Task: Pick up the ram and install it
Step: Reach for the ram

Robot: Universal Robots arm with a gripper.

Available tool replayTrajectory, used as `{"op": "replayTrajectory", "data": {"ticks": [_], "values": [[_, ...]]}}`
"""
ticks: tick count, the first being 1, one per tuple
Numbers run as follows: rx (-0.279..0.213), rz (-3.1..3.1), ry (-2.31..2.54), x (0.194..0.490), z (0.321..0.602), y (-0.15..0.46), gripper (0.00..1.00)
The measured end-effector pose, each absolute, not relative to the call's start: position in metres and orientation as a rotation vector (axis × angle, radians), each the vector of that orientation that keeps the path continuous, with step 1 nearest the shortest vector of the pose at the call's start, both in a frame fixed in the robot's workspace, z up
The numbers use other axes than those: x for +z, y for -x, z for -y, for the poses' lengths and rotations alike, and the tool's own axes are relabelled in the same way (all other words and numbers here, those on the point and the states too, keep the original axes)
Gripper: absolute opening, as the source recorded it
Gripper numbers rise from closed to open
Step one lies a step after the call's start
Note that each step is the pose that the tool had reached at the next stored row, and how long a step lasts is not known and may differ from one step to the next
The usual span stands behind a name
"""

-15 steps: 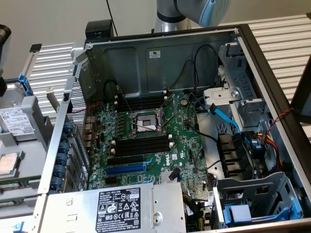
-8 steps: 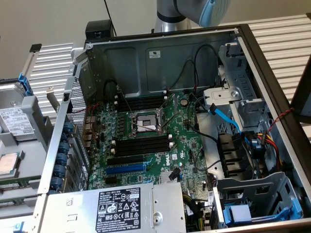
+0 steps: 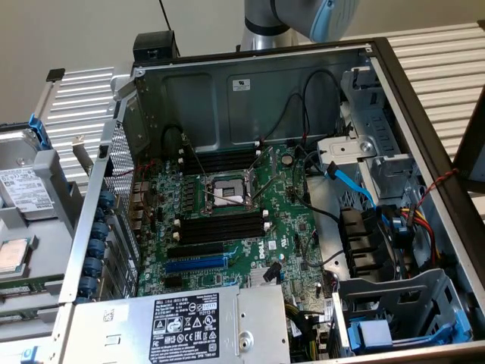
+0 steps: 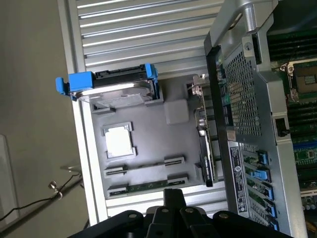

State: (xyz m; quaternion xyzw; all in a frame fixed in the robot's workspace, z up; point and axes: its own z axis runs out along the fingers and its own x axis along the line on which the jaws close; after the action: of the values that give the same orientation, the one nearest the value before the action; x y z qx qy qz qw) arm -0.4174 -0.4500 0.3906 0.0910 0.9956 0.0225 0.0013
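The ram [image 4: 148, 186] is a thin green stick lying edge-on in holders on a grey parts tray [image 4: 148, 121] beside the open computer case. My gripper [image 4: 173, 198] hangs above the tray, well away from the ram, its black fingers together and nothing between them. In the exterior view part of the arm [image 3: 303, 17] shows above the case's back wall. The motherboard [image 3: 288, 220] lies inside the case with long black empty memory slots [image 3: 220, 227] on either side of the CPU socket [image 3: 227, 189].
The tray also holds a hard drive in a blue caddy [image 4: 114, 84], a CPU chip [image 4: 119, 140] and an upright expansion card [image 4: 204, 148]. The case's perforated metal side wall [image 4: 242, 99] rises right beside the tray. Cables [image 3: 348, 182], drive cages and a power supply [image 3: 186, 326] crowd the case.
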Motion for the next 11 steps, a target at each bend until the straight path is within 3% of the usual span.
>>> {"op": "replayTrajectory", "data": {"ticks": [11], "values": [[0.069, -3.137, -0.287, 0.3895, 0.4510, 0.4295, 0.11]]}}
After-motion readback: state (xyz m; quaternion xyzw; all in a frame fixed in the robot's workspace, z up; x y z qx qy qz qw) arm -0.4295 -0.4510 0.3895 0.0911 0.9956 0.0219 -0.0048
